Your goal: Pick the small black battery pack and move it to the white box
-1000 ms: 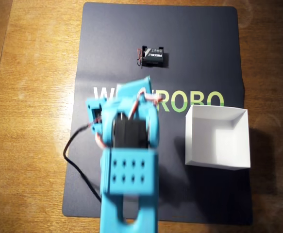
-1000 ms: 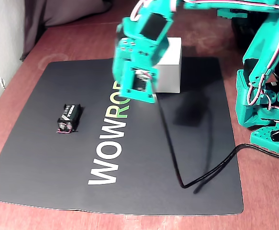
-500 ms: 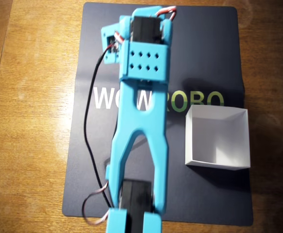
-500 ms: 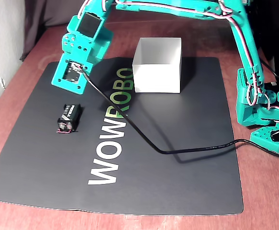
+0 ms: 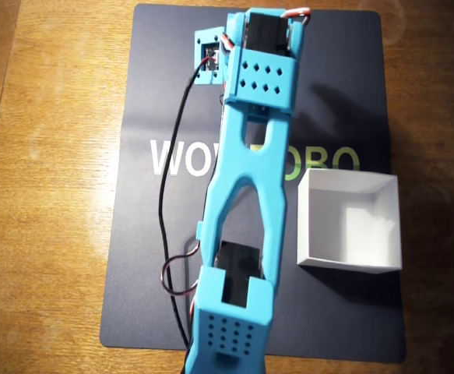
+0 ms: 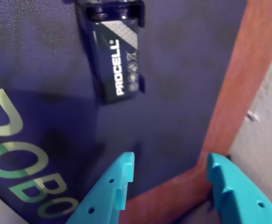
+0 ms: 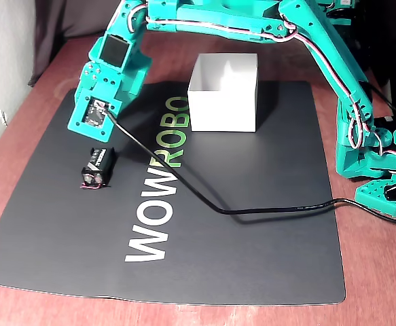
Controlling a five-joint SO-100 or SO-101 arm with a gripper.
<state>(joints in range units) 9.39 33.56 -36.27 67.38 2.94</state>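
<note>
Lying on the dark mat [image 7: 252, 224], the battery pack [image 7: 96, 168] sits beside the WOWROBO lettering [image 7: 158, 180], white box [image 7: 223, 93] well apart; gripper [image 6: 170, 175] wide, empty, nothing between

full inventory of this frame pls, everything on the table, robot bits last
battery pack: 1, black, PROCELL label, on the mat near its left edge in the fixed view, ungrasped
box: 1, white, open-topped, nothing visible inside, on the mat at its far side
mat: 1, black, WOWROBO lettering, covers most of the table
table: 1, brown wood, under the mat
cable: 1, black, trails across the mat
arm: 1, teal, stretched over the mat
gripper: 1, teal, open, near the battery pack
</note>
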